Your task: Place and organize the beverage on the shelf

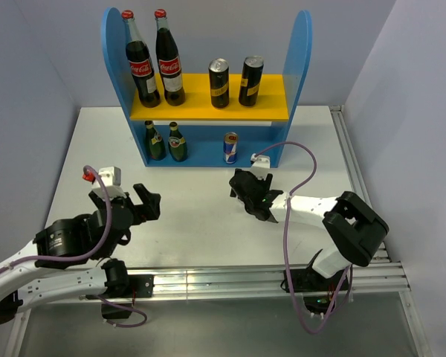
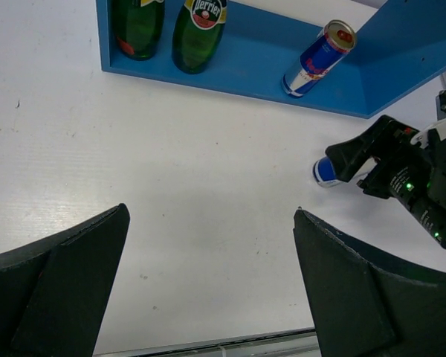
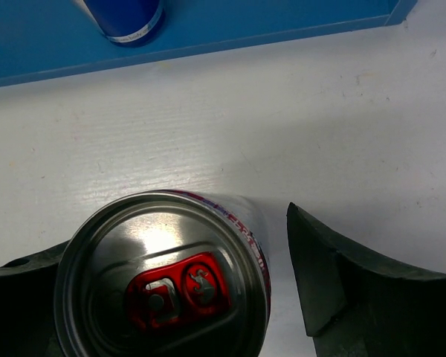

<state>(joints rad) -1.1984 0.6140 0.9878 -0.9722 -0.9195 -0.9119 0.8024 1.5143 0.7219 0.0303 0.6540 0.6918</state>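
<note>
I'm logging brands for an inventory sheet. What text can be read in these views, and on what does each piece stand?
"Coca-Cola": red label of the left cola bottle and of the right cola bottle.
"errier", start cropped: label of one green bottle.
Left tall can and right tall can: print too small to read.
Slim can on the shelf, slim can on the table: no words legible.

My top camera looks down from high on the near side toward the far shelf (image 1: 208,111). My left wrist view skims the desk (image 2: 171,186), facing far-right. The right wrist view hangs close above a can (image 3: 163,282). All share the shelf's lower tier.
</note>
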